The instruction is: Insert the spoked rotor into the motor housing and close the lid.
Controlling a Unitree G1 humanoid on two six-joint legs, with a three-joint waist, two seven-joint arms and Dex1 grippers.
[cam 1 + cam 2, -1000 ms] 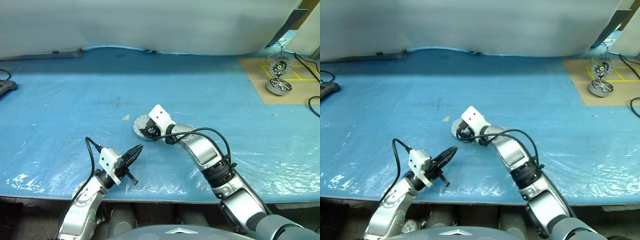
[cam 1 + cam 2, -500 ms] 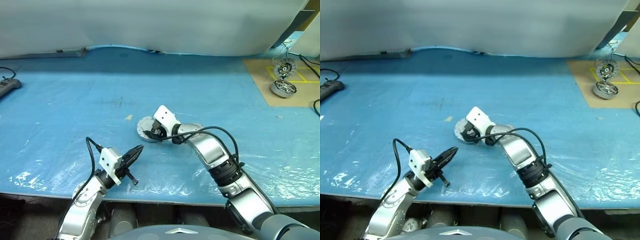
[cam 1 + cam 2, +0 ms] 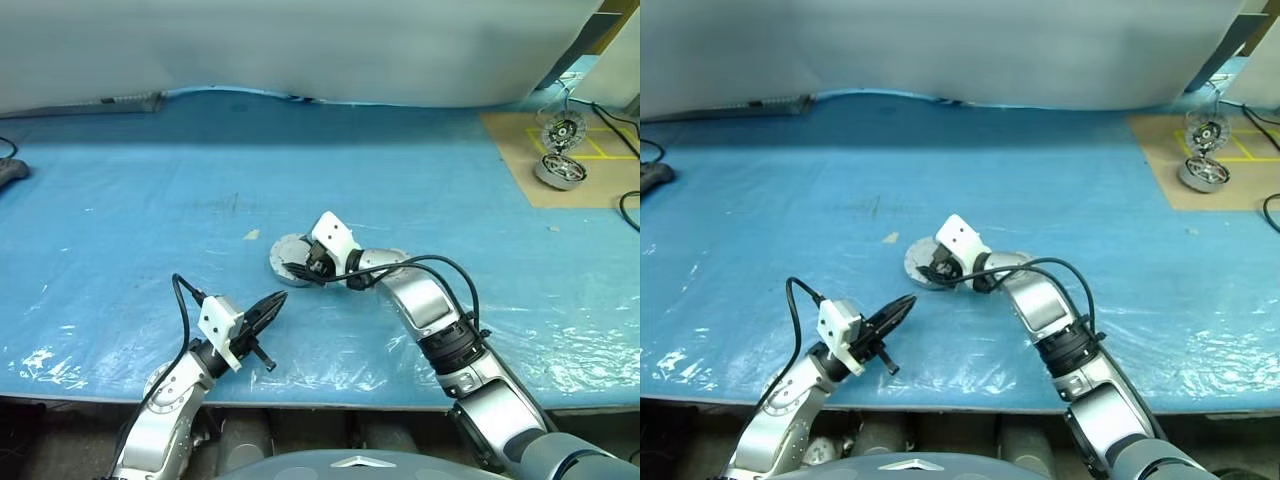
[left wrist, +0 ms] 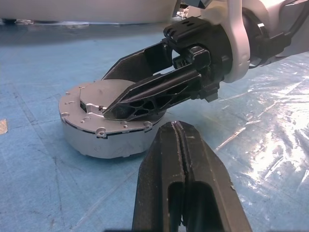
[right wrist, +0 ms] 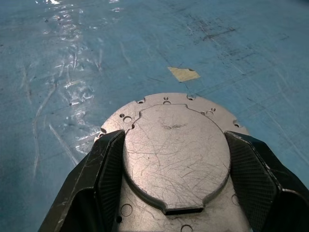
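Closed motor housing sat mid-counter, lid down. My right end effector was closed on its top; left end effector pressed together, empty. Judged it rigid, heavy, slick metal; best gripped across the rim.

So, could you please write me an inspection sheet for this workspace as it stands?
Surface: blue plastic sheet covers the table, wrinkled near the front edge.
Job's things: motor housing lies flat with its plain grey lid shut on top; rotor not seen.
Clutter: scrap of tan tape beyond the housing; two more motor parts on a brown board far right.
Hands: right hand gripping, fingers on either side of the lid; left hand shut, empty.
Cables: black cables on both wrists.
Surroundings: white sheet behind the table.
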